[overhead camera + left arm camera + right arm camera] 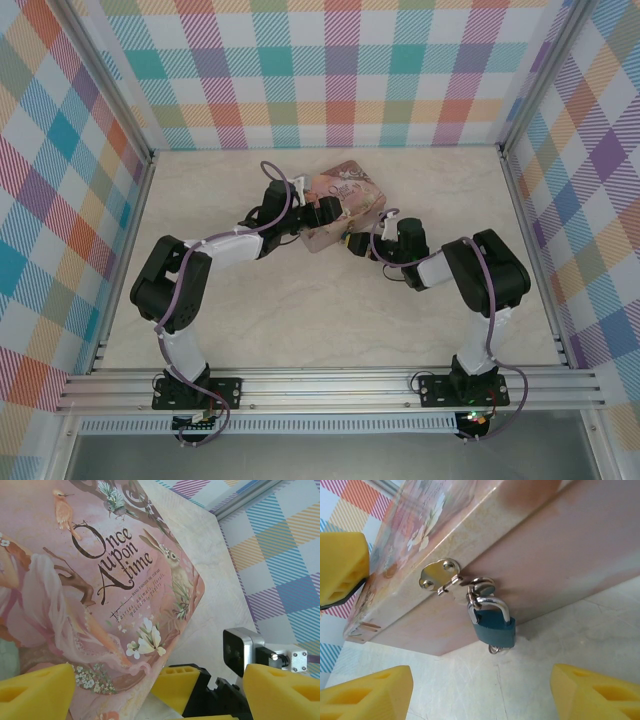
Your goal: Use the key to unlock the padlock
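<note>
The small teal padlock [493,629] hangs by its silvery shackle from the hasp [440,575] on the front wall of the pink tin [560,545]. Its shackle looks closed. A tiny metal ring [495,650] sticks out under the padlock's body; I cannot tell whether it is the key. My right gripper [481,680] is open, low on the table just in front of the padlock, with nothing between its fingers. My left gripper [159,680] is open over the tin's near corner, above the lid [100,580]. In the top view both grippers, left [312,215] and right [358,240], meet at the tin [350,190].
The tin rests on the marble-look tabletop [330,310], near the back middle. One yellow finger [342,565] of the left gripper stands beside the tin's left corner. The right wrist camera [242,647] sits close to the left gripper. Checked walls [340,70] enclose the table.
</note>
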Robot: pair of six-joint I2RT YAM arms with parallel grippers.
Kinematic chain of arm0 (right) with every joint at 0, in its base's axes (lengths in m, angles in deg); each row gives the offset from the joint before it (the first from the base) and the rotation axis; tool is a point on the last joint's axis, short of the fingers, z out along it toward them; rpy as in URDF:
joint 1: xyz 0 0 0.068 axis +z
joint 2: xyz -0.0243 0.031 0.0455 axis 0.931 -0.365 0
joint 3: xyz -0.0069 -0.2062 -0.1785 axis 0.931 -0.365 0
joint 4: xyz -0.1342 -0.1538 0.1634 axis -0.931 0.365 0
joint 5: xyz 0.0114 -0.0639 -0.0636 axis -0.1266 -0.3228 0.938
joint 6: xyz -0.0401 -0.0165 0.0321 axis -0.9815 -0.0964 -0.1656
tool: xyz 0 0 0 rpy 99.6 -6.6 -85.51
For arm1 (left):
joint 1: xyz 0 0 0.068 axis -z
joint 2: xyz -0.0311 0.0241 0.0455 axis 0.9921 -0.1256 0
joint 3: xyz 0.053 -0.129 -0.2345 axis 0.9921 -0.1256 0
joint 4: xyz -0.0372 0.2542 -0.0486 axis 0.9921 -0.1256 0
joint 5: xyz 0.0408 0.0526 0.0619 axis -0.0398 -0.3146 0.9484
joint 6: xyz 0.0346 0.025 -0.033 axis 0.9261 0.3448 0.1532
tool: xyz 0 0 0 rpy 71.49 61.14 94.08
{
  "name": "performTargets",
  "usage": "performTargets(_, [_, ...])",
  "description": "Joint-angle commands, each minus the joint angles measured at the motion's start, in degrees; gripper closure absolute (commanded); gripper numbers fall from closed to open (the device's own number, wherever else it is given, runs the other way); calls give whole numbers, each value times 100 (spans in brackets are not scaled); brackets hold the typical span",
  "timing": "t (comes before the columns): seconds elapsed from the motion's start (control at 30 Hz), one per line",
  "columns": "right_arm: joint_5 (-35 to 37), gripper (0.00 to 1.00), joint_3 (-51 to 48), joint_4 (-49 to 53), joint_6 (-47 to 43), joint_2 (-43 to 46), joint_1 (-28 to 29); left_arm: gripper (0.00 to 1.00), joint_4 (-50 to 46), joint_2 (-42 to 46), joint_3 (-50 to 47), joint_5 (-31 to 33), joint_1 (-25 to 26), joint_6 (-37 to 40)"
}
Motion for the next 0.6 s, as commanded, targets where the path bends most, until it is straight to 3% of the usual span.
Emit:
performTargets(0.0, [-264, 26, 348, -362, -298, -129, -14, 13, -951, -222, -139, 92, 21, -152])
performTargets(0.43, [-129, 19, 811, -99, -309, -570, -14, 13, -968, -235, -114, 70, 21, -147])
performTargets(0.57, [-526, 20, 934, -269, -227, -740, -14, 13, -968, -245, -97, 51, 21, -148])
